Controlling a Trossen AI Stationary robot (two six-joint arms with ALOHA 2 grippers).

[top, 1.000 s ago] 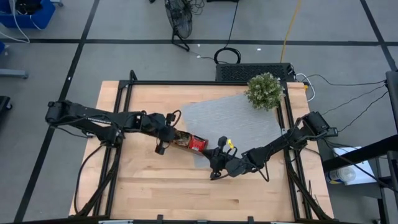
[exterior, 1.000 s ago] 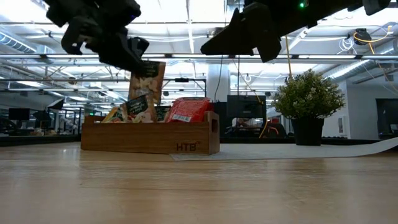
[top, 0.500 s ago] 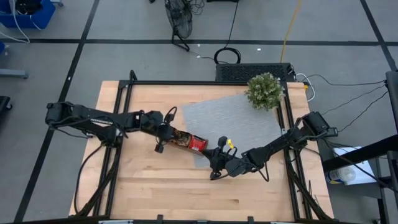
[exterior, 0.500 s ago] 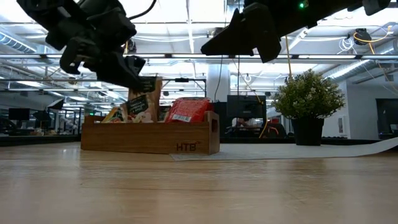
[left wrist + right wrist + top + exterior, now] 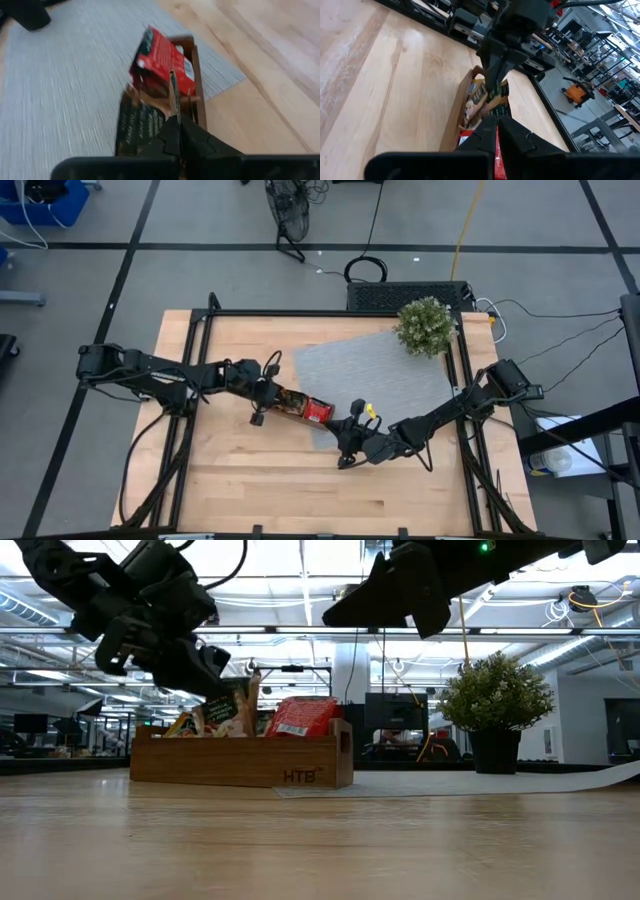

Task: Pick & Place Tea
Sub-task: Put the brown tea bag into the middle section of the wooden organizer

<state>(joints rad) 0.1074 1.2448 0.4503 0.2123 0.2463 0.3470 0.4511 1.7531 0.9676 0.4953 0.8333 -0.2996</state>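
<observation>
1. The wooden bench (image 5: 250,480) fills the middle of the high view, with a grey mat (image 5: 385,370) lying askew across its far half.
2. Both dark arms reach in toward the middle; the left arm (image 5: 160,372) comes from the left edge, the right arm (image 5: 450,412) from the right edge.
3. A potted plant (image 5: 426,326) stands at the far right corner of the mat.
4. A long wooden tray (image 5: 240,758) lies at the mat's near-left edge, partly on the mat and partly on bare wood; in the low view its end bears printed letters.
5. The left tool (image 5: 268,392) hangs over the tray's left end, its fingers pressed together on a dark-labelled tea sachet (image 5: 228,705) that stands upright, lower edge down among the others in the tray.
6. The right tool (image 5: 348,438) hovers above the bench just beyond the tray's right end, fingers pressed together and holding nothing.
7. Red tea sachets (image 5: 164,57) fill the tray's end compartment nearest the right tool.
8. Green-and-white and orange sachets (image 5: 479,100) sit in the compartments toward the left tool.
</observation>
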